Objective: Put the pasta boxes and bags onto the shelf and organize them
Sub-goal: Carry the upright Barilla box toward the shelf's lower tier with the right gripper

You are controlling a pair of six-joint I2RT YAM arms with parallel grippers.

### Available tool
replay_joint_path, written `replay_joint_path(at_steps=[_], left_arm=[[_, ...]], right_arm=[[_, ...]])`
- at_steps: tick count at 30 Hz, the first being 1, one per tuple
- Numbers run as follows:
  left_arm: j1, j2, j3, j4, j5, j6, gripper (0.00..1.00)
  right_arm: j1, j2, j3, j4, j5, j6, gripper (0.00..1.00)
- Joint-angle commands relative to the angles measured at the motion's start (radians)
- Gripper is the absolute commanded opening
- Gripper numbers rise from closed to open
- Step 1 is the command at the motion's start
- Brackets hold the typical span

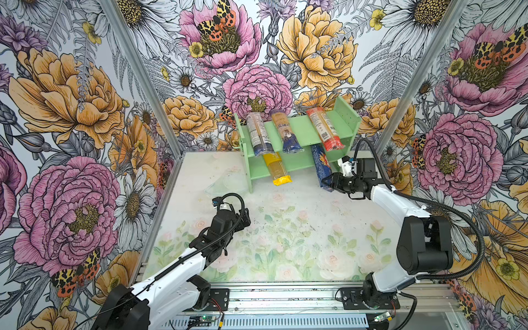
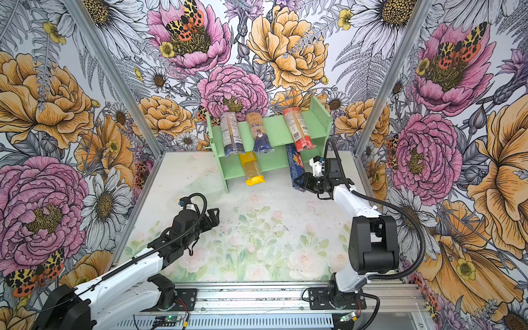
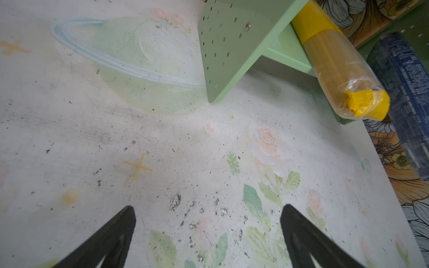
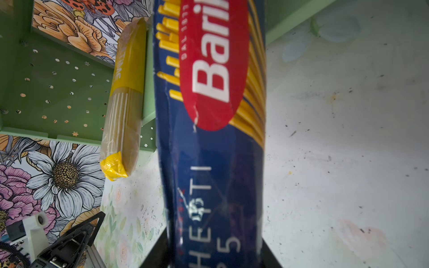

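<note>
Now the shelf's (image 1: 303,130) upper tier carries two blue-ended clear bags (image 1: 258,134) (image 1: 288,133) and a red-ended bag (image 1: 324,128); the lower tier has the yellow bag (image 1: 275,168) and the Barilla box's (image 1: 321,165) far end. The right claw (image 1: 331,184) grips this box, its logo (image 4: 213,65) readable only from the right wrist; the left claw (image 3: 209,208) stands open above the worktop (image 1: 285,228)
</note>
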Motion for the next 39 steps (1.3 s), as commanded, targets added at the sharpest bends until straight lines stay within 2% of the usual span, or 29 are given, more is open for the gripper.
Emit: replay_joint_path(at_steps=[1,9,16,21,30,39], left_arm=[[0.007,-0.022,0.021,-0.004,0.012,0.009,0.99],[0.012,-0.033,0.022,-0.014,0.009,0.017,0.99],[0.016,-0.036,0.019,-0.015,0.014,0.016,0.99],[0.017,-0.041,0.019,-0.013,0.015,0.017,0.99],[0.016,-0.038,0.022,-0.008,0.021,0.013,0.99],[0.016,-0.042,0.022,-0.010,0.024,0.014,0.99]], right_arm=[[0.022,-0.009,0.078,0.176,0.013,-0.080,0.00],[0.079,-0.049,0.009,0.229,0.162,-0.139,0.00],[0.096,-0.153,-0.120,0.306,0.279,-0.148,0.00],[0.117,-0.238,-0.215,0.364,0.334,-0.198,0.00],[0.181,-0.275,-0.188,0.291,0.498,-0.331,0.00],[0.293,-0.251,-0.154,0.272,0.739,-0.426,0.00]])
